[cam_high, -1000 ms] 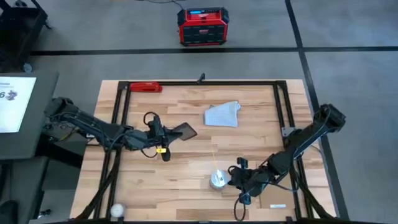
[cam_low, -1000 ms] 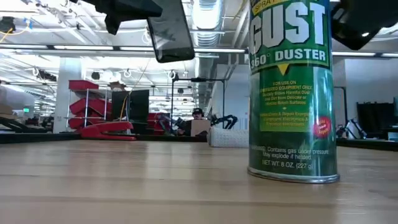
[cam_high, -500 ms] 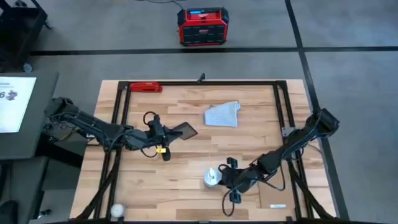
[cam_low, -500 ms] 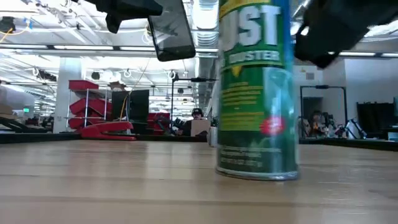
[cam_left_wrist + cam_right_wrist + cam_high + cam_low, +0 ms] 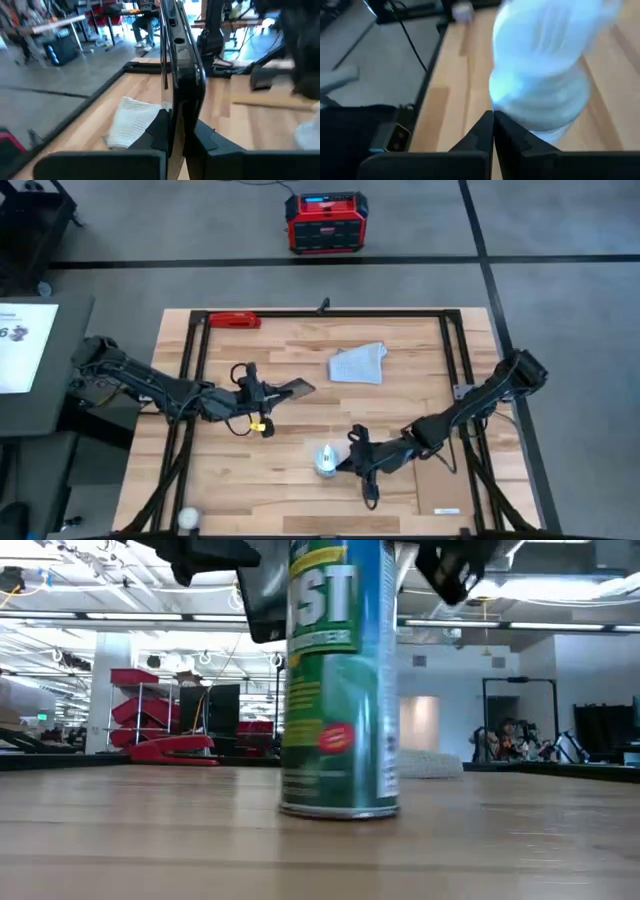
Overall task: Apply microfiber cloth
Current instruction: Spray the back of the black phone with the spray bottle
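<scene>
Cloth (image 5: 358, 364) lies well apart from both jaws.

A pale grey-blue microfiber cloth (image 5: 358, 364), green duster can (image 5: 338, 680) with white lettering, black phone (image 5: 179, 75), red stapler (image 5: 234, 320), light striped wood table (image 5: 300, 480).

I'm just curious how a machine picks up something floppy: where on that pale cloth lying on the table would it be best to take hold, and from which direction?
Probably from straight above, pinching the raised, bunched corner of the microfiber cloth that points toward the table's right side. The cloth lies rumpled rather than flat, so a fold gives something to close on. The right hand, though farther, looks better suited; the left hand holds a phone.
</scene>
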`<state>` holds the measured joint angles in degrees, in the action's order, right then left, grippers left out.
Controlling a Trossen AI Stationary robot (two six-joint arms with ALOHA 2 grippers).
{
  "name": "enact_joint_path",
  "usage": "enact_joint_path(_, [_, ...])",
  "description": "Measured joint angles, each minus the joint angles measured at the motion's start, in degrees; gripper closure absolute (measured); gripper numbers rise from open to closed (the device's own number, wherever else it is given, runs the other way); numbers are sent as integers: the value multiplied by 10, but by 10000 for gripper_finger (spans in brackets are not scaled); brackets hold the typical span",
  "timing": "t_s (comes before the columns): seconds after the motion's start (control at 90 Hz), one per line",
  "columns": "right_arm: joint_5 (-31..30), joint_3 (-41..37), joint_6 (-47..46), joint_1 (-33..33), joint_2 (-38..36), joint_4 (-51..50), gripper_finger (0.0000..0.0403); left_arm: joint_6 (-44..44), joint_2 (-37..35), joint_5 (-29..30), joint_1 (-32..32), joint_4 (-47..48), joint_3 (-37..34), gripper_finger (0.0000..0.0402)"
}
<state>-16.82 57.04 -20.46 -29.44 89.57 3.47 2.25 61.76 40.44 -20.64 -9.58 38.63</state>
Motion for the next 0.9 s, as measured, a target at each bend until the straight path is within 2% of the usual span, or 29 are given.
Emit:
enact_joint_path(0.189, [-67, 0, 25, 18, -99, -95, 403, 189, 0, 19, 13, 5, 43, 396])
enact_joint_path(0.333, [-63, 0, 25, 52, -158, -121, 403, 331, 0, 62, 34, 66, 98, 396])
enact_joint_path(0.478, [25, 0, 11, 110, -191, -92, 403, 447, 3, 115, 49, 130, 143, 396])
enact_joint_path(0.733, [265, 0, -56, 209, -173, 46, 403, 664, 31, 259, 46, 136, 155, 396])
enact_joint_path(0.9, [333, 0, -97, 263, -160, 70, 403, 757, 77, 316, 26, 137, 155, 396])
